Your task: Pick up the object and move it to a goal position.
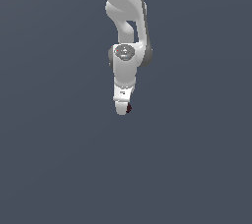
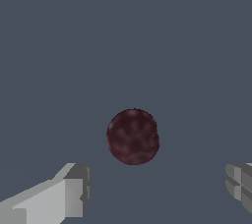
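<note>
Reaching step: fingers (image 2: 74,193) spread wide, released, ball (image 2: 133,136) between them. Next: lower, clench, lift.

I see the object (image 2: 133,136) as matt, mottled and slightly bumpy; the gripper (image 2: 157,193) looks smooth, plastic-like white.

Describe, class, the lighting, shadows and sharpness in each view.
Exterior view: flat, even light, no cast shadows; the maroon ball is only a tiny dark sliver beside the white gripper. Wrist view: ball looks mottled and soft-edged, fingers blocky and coarse; no glare.
</note>
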Motion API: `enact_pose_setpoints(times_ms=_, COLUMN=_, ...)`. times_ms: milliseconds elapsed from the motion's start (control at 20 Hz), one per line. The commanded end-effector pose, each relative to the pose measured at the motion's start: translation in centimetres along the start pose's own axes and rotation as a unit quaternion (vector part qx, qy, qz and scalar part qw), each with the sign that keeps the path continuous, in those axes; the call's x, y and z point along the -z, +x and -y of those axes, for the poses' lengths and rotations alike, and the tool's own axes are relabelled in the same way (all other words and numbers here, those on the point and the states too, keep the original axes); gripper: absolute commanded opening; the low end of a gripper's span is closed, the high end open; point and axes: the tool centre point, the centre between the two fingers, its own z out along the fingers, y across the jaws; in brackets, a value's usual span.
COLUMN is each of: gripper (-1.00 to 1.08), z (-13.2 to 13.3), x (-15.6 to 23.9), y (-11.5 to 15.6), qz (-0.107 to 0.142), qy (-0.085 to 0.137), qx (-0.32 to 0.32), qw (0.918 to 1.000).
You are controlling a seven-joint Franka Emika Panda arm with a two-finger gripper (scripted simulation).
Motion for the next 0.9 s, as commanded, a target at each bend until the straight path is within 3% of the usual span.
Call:
enact_pose_setpoints(times_ms=0, gripper=1.0, z=0.4, x=-0.3, y=0.2, qz=-0.001, qy=0.001, qx=0.027, qw=0.9996)
enact_pose_setpoints(times_ms=400, gripper=1.0, z=1.2, x=-0.8, y=0.6, qz=-0.004, qy=0.002, qx=0.075, qw=0.9971)
enact_pose_setpoints(times_ms=850, gripper=1.0, z=1.3, x=-1.3, y=0.7, qz=-0.005, qy=0.002, qx=0.079, qw=0.9968)
